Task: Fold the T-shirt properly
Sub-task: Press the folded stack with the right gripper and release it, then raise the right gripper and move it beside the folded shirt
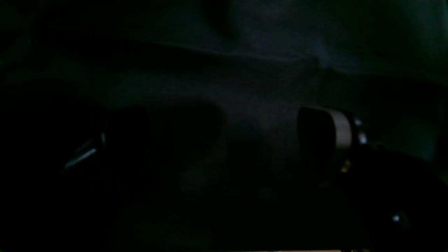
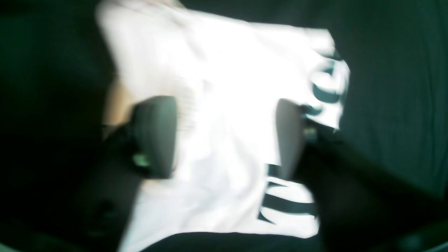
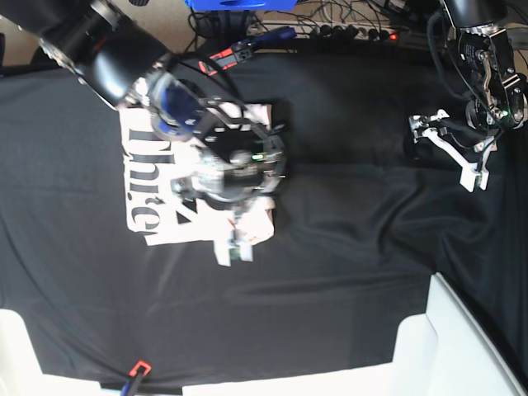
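Black cloth (image 3: 346, 272) covered the whole table, rumpled into soft ridges. On its left part in the base view lay the T-shirt (image 3: 153, 210), folded to a pale block with its black lettering facing up. Over the shirt's edge hung the right gripper (image 2: 224, 136), fingers spread apart above the fabric, grasping nothing. Well away, the left gripper (image 3: 450, 157) stood released, wide apart over bare cloth.

lab bench: black table cloth (image 3: 346, 272), cables (image 3: 346, 29).

Black-bodied arms; white fingers on the left hand (image 3: 451, 157).
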Controlling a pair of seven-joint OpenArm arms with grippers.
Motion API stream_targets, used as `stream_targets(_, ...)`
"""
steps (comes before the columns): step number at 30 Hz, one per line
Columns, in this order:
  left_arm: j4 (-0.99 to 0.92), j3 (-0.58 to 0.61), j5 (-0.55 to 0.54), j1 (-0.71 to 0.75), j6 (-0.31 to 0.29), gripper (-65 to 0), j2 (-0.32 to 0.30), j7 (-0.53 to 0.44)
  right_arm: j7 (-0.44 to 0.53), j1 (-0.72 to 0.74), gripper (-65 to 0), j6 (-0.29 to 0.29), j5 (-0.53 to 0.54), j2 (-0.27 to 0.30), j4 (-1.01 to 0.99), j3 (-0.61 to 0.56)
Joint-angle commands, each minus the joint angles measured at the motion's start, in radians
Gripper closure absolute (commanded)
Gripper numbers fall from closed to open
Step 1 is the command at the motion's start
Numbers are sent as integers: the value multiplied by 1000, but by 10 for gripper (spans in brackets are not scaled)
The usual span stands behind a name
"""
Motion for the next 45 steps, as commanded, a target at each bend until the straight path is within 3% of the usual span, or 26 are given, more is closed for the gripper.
stream_targets(1,13,-4,-9,-6,-5,-650,-19,-14,37,-3,-196,-4,-11,-3,17,19)
stream_targets(3,13,1,-9,-6,-5,-650,-18,-14,79,-42,-32,-4,-9,3,18,51)
stream_targets(4,13,1,-9,-3,-5,-650,-18,-14,91,-64,0,-4,-9,3,18,60)
stream_targets(7,13,-1,-9,2,-5,-650,-16,-14,129,-118,-23,-4,-9,-3,18,65)
stream_targets(14,11,-12,-9,11,-5,-650,-19,-17,241,-205,-10,-4,-7,-36,0,62)
stream_targets(22,14,-7,-11,3,-5,-650,-15,-17,343,-286,-16,-4,-7,-123,-101,59)
stream_targets(28,13,-10,-11,3,-5,-650,-15,-19,413,-340,-16,-4,-6,-126,-164,59)
stream_targets(32,13,-6,-12,3,-5,-650,-15,-19,396,-345,-16,-4,-6,-118,-133,59)
stream_targets(39,13,-7,-12,2,-5,-650,-13,-19,186,-332,-17,-4,-11,-114,146,63)
stream_targets(43,13,-10,-11,2,-5,-650,-13,-19,140,-245,-17,-4,-9,-43,155,76)
stream_targets(45,13,-10,-11,2,-5,-650,-15,-19,142,-228,-17,-4,-9,-26,121,149)
